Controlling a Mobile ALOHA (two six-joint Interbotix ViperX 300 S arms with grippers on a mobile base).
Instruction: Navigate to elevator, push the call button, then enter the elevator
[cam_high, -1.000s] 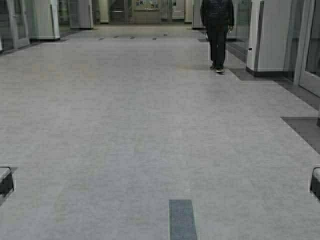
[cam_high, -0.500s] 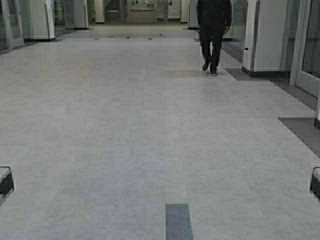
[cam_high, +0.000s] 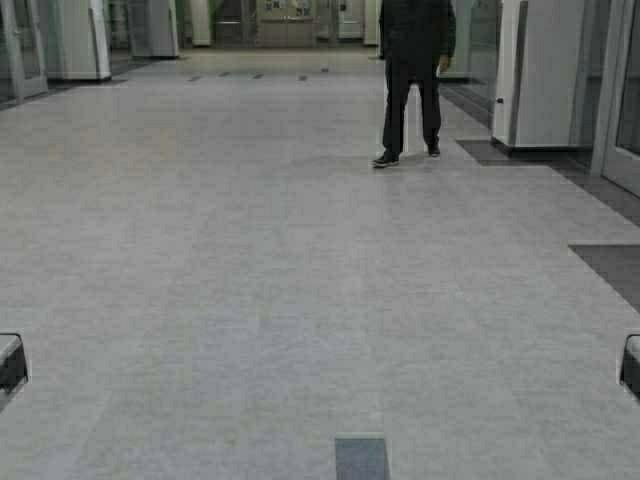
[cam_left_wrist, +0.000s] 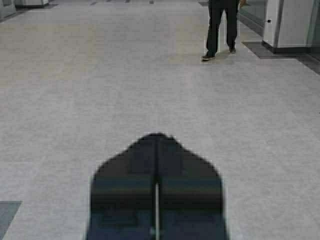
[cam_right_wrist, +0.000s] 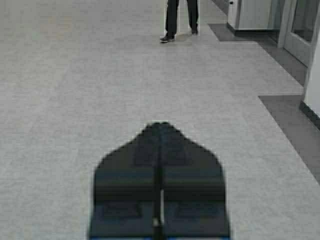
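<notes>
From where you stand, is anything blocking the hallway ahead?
Yes: a person in dark clothes stands ahead on the right side of the floor, near a white pillar. The left side looks open. No elevator is visible yet.

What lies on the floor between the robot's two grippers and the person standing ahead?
Only bare grey speckled floor. Both wrist views show open floor from the shut left gripper and right gripper to the person in dark clothes.

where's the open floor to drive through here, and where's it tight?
Open: the wide grey floor ahead and to the left, from the dark floor tile up to the far lobby. Tight: right side, where a person stands beside the white pillar and dark mat. Left gripper and right gripper are shut, held low.
</notes>
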